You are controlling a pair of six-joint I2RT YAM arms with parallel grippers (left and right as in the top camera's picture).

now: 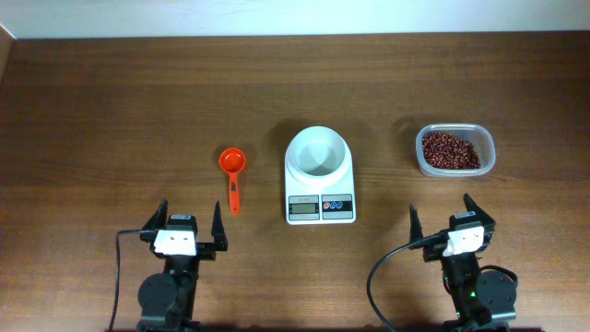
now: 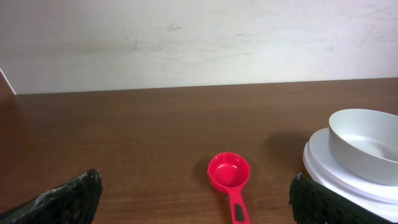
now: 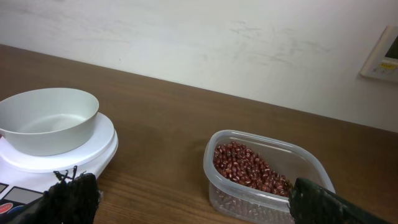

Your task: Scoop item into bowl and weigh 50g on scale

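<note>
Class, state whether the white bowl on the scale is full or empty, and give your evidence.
Empty. The bowl shows a bare white inside from above; the beans sit in the clear tub.

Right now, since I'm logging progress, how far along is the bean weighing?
Done: only the setup, with the bowl sitting empty on the scale. In hand: nothing; the left gripper and right gripper are open, clear of everything. Left: pick up the red scoop lying on the table, move beans from the clear tub into the bowl, and reach the target weight.
</note>
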